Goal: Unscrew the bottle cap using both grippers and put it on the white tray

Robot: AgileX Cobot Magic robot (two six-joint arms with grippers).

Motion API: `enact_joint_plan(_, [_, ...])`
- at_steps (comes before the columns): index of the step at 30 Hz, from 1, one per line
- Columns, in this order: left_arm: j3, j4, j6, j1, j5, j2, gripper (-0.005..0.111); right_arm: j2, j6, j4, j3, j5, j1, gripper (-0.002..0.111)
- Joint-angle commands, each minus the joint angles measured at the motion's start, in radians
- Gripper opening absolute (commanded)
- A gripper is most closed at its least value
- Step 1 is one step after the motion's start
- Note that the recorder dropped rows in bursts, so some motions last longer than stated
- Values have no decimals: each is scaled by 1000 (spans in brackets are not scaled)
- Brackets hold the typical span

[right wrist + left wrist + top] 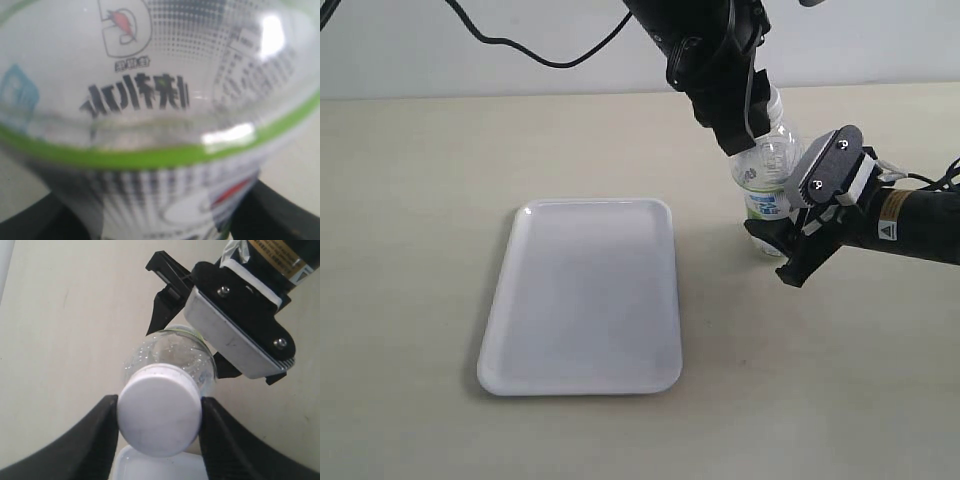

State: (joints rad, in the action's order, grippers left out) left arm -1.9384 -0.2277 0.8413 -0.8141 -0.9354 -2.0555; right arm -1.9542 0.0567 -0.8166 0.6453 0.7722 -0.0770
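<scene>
Bottle cap (159, 412) sits on the bottle (767, 170), which stands on the beige table (420, 200) just right of the white tray (580, 300). Left gripper (159, 416) pinches the cap's sides; right gripper (782, 240) clamps the labelled body. Best move: firm body clamp, twist square to the neck, no side pull or it tips. Tabletop plain and matte; pale wall and black cable (520, 45) behind.

Tray (582, 300) left of bottle (767, 185) — cap (160, 415) on bottle.
</scene>
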Motion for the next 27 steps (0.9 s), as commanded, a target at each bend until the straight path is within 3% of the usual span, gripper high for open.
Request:
enact_joint_plan(1, [-3,-19,-13,-2,-11,13,6,11,-6,12,0,1,-5,0])
enact_joint_plan(7, [-3,-19,-13,-2,-11,13,40,11,-6,14,0,1,-5,0])
enact_joint_plan(14, [-3,-19,-13,-2,-9,13,67,11,-6,14,0,1,-5,0])
enact_joint_plan(27, [-3,-14,-13,-2,-2,25,69,11,-6,14,0,1,-5,0])
